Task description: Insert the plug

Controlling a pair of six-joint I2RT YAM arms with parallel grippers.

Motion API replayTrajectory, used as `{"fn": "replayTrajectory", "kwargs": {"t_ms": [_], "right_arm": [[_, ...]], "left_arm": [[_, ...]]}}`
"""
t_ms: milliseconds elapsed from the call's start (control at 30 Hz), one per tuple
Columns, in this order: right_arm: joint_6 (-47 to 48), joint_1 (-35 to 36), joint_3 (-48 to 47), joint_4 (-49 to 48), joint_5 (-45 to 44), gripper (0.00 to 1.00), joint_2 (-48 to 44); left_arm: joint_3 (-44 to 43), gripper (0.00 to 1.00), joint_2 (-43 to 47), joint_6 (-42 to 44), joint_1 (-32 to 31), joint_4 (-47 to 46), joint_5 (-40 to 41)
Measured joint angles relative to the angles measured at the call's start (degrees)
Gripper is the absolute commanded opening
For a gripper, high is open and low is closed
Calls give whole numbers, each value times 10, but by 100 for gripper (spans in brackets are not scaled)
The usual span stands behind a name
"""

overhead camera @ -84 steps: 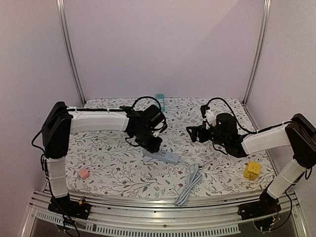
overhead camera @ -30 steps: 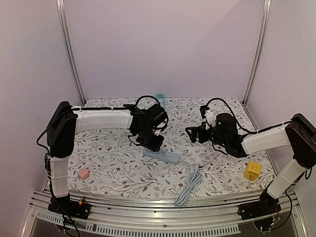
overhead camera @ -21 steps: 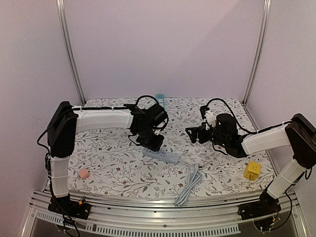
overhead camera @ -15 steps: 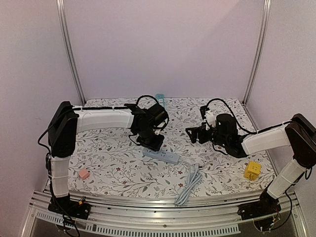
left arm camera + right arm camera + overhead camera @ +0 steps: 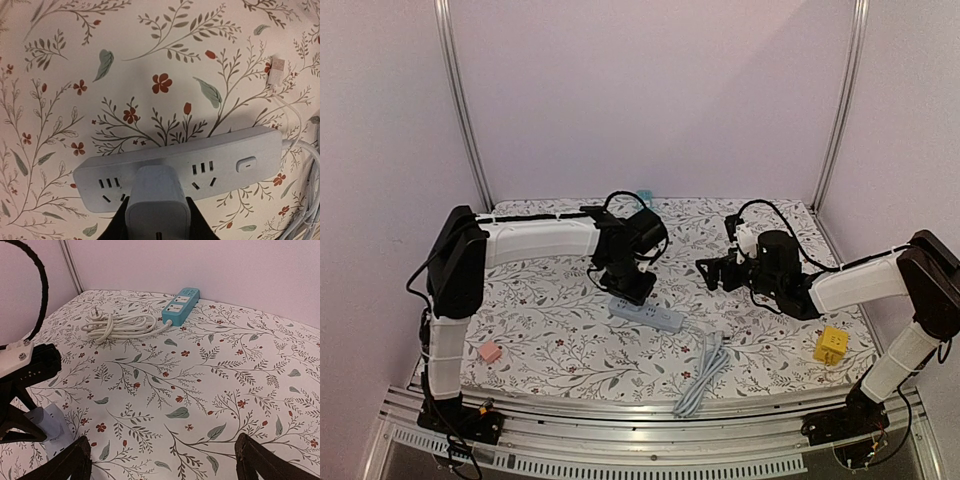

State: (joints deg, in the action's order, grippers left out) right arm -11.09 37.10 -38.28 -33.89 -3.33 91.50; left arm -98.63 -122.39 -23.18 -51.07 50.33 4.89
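A white plug (image 5: 156,200) is clamped between the dark fingers of my left gripper (image 5: 156,222), which is shut on it. Its front end rests against the middle of the white power strip (image 5: 225,157), between two sockets that remain visible. The prongs are hidden, so I cannot tell how deep they sit. In the top view the left gripper (image 5: 630,288) stands over the left end of the strip (image 5: 648,316). My right gripper (image 5: 706,270) hovers apart to the right, open and holding nothing, its fingers (image 5: 75,460) spread wide above the cloth.
A teal power strip (image 5: 180,304) with a coiled white cable (image 5: 120,325) lies at the back. The white strip's bundled cord (image 5: 703,372) trails toward the front edge. A yellow block (image 5: 831,344) sits front right and a pink one (image 5: 490,351) front left.
My left arm has shifted a little to the right and turned more upright over the strip, still holding the plug. The right arm has not moved.
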Motion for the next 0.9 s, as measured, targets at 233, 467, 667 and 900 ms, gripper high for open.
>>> {"fn": "replayTrajectory", "kwargs": {"t_ms": [233, 467, 667, 900], "right_arm": [[0, 0, 0, 2, 0, 99, 1], [-2, 0, 0, 4, 0, 99, 2], [-2, 0, 0, 7, 0, 99, 9], [-4, 0, 0, 10, 0, 99, 9]], "left_arm": [[46, 0, 23, -15, 0, -45, 3], [112, 0, 43, -47, 8, -120, -16], [94, 0, 33, -40, 7, -101, -15], [74, 0, 21, -27, 7, -83, -11]]}}
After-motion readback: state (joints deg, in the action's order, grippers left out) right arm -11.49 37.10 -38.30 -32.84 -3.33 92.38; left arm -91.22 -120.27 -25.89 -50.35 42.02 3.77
